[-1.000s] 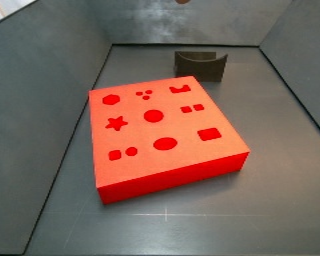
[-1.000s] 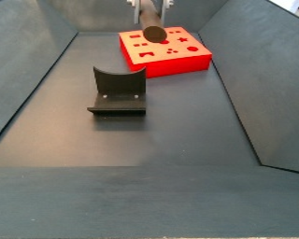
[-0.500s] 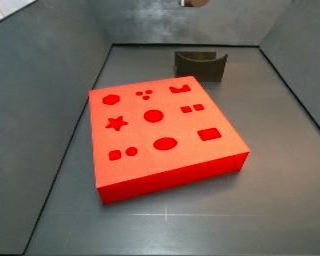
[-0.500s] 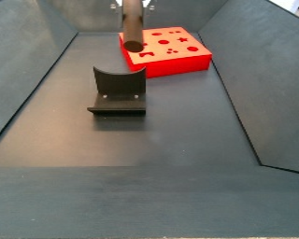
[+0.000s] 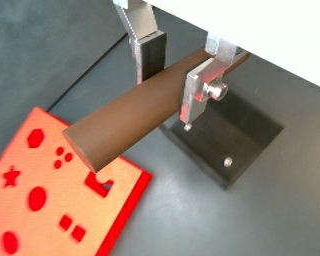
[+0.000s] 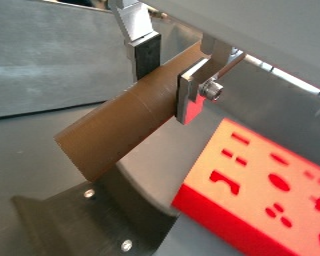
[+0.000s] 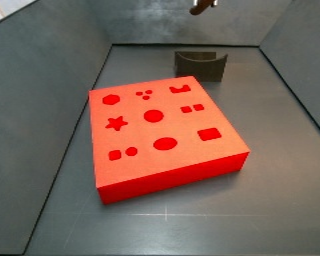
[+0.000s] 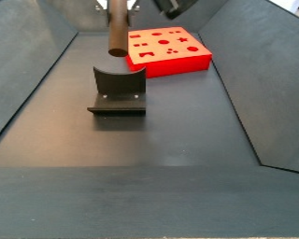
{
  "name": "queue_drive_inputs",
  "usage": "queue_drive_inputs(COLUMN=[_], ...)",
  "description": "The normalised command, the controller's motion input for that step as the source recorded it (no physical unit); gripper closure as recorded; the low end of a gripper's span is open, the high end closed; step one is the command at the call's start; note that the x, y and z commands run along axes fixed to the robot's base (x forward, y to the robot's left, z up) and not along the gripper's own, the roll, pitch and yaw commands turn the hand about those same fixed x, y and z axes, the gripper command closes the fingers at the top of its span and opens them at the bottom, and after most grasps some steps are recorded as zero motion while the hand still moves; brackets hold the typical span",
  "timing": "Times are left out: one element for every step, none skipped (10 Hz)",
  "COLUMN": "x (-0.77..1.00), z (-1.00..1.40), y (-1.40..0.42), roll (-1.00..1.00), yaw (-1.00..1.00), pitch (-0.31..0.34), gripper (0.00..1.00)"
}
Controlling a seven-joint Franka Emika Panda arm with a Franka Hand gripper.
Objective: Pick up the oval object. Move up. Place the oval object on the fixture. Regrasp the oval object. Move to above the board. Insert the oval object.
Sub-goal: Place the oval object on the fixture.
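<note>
- Brown and rod-shaped, the oval object (image 5: pixel 129 112) sits clamped between the gripper (image 5: pixel 172 72) fingers in both wrist views, its long body (image 6: pixel 123 125) sticking out past the silver plates.
- Gripper closed on that peg, raised clear of the dark tabletop (image 8: pixel 177 140).
- In a side view the peg (image 8: pixel 117 28) hangs tilted above the fixture (image 8: pixel 117 91), not touching it.
- Bright red, the board (image 8: pixel 167 49) lies beyond the fixture, towards the tabletop's far edge.
- Elsewhere, the board (image 7: pixel 163 135) fills mid-tabletop, the fixture (image 7: pixel 202 63) behind it.
</note>
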Motion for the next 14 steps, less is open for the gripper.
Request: queue_drive_inputs(x=[0.08,0.05,0.06,0.13,0.13,0.15,0.15,0.16,0.16,0.18,0.18,0.16,0.12,0.09], z=[-0.01,-0.01,-0.01,-1.0,-1.0,-1.0,-1.0,-1.0,-1.0,-1.0,-1.0,-0.87,-0.61,-0.38], y=[0.04,0.04,0.03,0.13,0.13,0.14,0.13,0.14,0.14,0.13,0.13,0.12,0.08,0.07], roll=[-0.73,-0.48,-0.31,-1.0,-1.0,-0.95,-0.79,-0.57,-0.46,-0.27,-0.19,-0.16,-0.15,-0.14], yaw=[-0.17,-0.14,-0.12,-0.07,-0.07,-0.1,-0.12,-0.14,-0.16,-0.16,-0.16,-0.15,-0.14,-0.11], pitch=[0.053,0.007,-0.005,0.138,0.138,0.164,0.159,0.122,0.106,0.072,0.044,0.018,-0.007,-0.029], gripper=[1.0,1.0,1.0,1.0,1.0,1.0,1.0,1.0,1.0,1.0,1.0,1.0,1.0,1.0])
